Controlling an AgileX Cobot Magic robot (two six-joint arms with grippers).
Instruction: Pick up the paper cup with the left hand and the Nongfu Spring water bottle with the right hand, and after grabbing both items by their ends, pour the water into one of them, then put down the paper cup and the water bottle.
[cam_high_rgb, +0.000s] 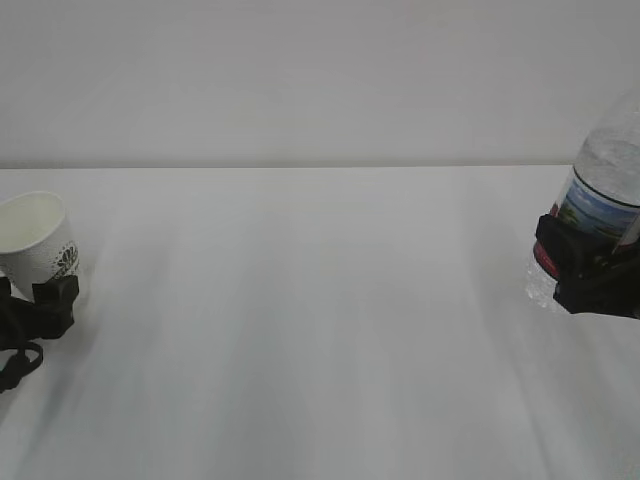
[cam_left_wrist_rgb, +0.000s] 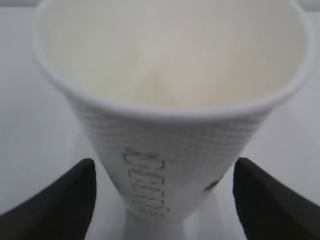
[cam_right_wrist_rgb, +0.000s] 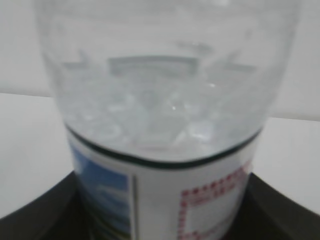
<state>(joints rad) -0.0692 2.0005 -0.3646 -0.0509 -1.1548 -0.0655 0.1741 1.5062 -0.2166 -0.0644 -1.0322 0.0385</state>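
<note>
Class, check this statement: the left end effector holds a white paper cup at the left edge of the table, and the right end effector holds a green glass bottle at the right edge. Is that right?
Not quite. The bottle in the right end effector is clear plastic with a red-and-white landscape label, not green glass, as the right wrist view shows. The left end effector does not yet hold the white paper cup at the left edge.

Your left hand (cam_high_rgb: 40, 305) sits low at the left edge, jaws open; your right hand (cam_high_rgb: 590, 270) (right edge) grips the bottle.

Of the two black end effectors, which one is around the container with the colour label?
The right end effector, at the clear water bottle with a landscape label. The left end effector is at the white paper cup.
</note>
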